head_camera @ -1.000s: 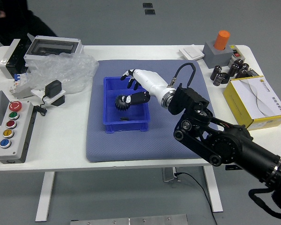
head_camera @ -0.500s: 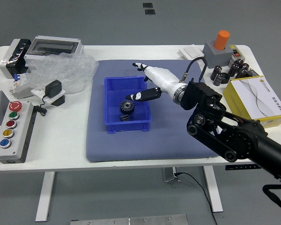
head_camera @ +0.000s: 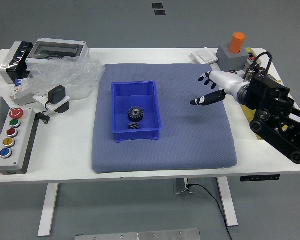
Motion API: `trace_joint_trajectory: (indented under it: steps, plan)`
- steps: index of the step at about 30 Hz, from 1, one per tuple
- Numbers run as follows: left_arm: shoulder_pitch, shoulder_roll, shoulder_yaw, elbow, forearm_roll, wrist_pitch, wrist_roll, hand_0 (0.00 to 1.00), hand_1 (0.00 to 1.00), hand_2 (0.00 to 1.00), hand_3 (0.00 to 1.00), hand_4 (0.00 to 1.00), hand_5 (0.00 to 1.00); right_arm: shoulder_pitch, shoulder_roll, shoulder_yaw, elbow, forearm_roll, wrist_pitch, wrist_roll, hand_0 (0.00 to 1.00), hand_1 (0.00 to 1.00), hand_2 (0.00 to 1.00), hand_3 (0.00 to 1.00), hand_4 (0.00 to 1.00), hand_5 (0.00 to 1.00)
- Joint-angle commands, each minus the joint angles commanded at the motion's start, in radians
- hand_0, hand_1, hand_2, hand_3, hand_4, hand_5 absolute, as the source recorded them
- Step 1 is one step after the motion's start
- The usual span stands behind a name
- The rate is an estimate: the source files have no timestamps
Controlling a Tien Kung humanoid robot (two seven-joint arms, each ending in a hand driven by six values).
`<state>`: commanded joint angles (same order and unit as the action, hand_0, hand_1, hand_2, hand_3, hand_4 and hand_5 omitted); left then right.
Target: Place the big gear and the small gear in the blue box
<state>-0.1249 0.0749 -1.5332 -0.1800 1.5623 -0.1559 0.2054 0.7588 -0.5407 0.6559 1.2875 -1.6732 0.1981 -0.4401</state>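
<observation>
Right robot hand (head_camera: 204,90) empty, fingers loosely spread. Big gear (head_camera: 136,114), small gear (head_camera: 133,126) inside blue box (head_camera: 136,92). Likely rigid, maybe slippery; grip big one by toothed rim.

Clock read from mat centre, 12 at far edge. Blue box (head_camera: 157,112) sits on the mat (head_camera: 190,145) toward 9. Inside: big gear (head_camera: 136,114), lying flat; small gear (head_camera: 133,126) just beside it at its 6 o'clock, contact cannot be judged. Right hand (head_camera: 221,84) at 2, over the mat, fingers spread, holding nothing. On white surface (head_camera: 65,150): button panel (head_camera: 14,141) near 9, clear plastic wrap (head_camera: 70,77) at 10, orange cylinder (head_camera: 237,42) between 1 and 2.
</observation>
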Motion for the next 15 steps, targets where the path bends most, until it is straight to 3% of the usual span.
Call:
trace_joint_trajectory:
  steps: [7,12,13,15]
  plan:
    - [-0.007,0.002,-0.003,0.0,-0.003,0.0,0.0,0.73,0.681,0.7,0.699,0.435,0.029,0.012,-0.108,-0.076,0.037,0.048,0.058,-0.027,0.698,0.626,0.711,0.78,0.926,0.473]
    - [-0.007,0.004,-0.002,0.0,-0.006,0.001,0.001,0.73,0.681,0.7,0.699,0.435,0.029,0.009,-0.148,-0.088,0.057,0.056,0.071,-0.03,0.698,0.626,0.711,0.78,0.926,0.473]
    - [-0.007,0.004,-0.002,0.0,-0.006,0.001,0.001,0.73,0.681,0.7,0.7,0.434,0.025,0.009,-0.151,-0.09,0.059,0.056,0.071,-0.028,0.646,0.588,0.649,0.71,0.881,0.437]
    - [-0.006,0.004,-0.002,0.0,-0.007,0.002,0.001,0.73,0.681,0.7,0.7,0.434,0.025,0.007,-0.156,-0.093,0.062,0.055,0.069,-0.025,0.646,0.588,0.649,0.71,0.881,0.437]
